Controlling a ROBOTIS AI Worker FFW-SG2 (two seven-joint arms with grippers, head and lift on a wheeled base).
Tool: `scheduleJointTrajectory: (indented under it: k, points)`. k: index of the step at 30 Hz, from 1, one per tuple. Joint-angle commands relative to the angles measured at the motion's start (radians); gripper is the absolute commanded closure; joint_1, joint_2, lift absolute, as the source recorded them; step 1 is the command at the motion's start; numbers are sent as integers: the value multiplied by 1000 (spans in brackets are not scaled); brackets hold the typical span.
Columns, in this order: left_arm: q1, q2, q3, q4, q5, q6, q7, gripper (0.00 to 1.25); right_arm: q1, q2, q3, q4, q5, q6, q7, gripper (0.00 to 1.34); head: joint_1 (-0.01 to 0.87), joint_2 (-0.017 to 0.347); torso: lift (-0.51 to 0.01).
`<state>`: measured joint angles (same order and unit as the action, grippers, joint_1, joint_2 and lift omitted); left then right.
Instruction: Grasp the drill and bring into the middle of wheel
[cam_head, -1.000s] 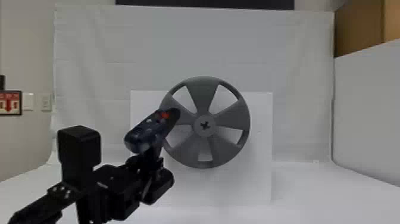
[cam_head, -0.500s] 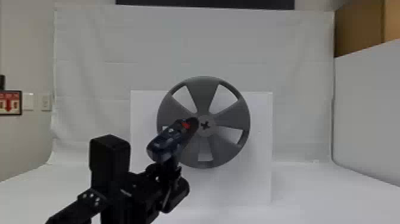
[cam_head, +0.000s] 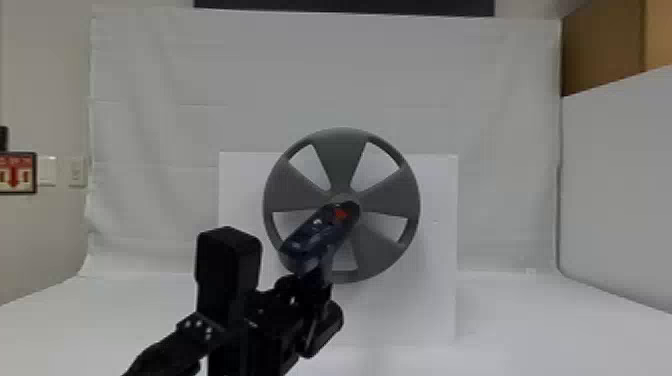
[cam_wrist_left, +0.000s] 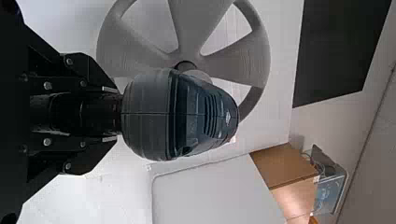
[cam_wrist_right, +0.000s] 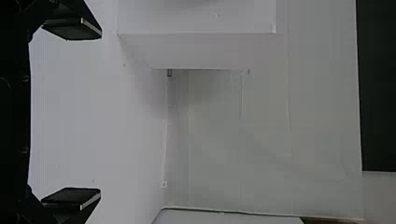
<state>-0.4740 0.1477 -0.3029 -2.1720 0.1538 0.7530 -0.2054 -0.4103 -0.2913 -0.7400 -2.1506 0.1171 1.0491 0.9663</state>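
Your left gripper (cam_head: 316, 290) was clenched on the power drill (cam_head: 316, 242) by its handle, near side of the gray five-spoke wheel (cam_head: 387, 197); in your head view it overlapped the hub (cam_head: 345, 197). Your right gripper (cam_wrist_right: 100, 113) stood spread.

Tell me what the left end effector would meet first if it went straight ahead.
Probably the gray wheel, likely touched first by the drill in the left end effector, near the hub; I can't tell the depth between them.
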Motion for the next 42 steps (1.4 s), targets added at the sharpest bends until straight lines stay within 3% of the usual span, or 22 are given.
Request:
scheduleJointTrajectory:
  k: [1, 23, 42]
  points:
    - [-9, -13, -13, 28, 3, -4, 12, 1193, -1, 1, 2, 0, 1, 0, 0, 111, 0, 0, -406]
    - [-43, -34, -48, 101, -7, 9, 150, 1193, 2, -2, 7, 0, 6, 9, 0, 111, 0, 0, -406]
    - [-61, -45, -65, 127, -14, 11, 193, 1193, 5, -5, 16, 0, 10, 17, 0, 111, 0, 0, -406]
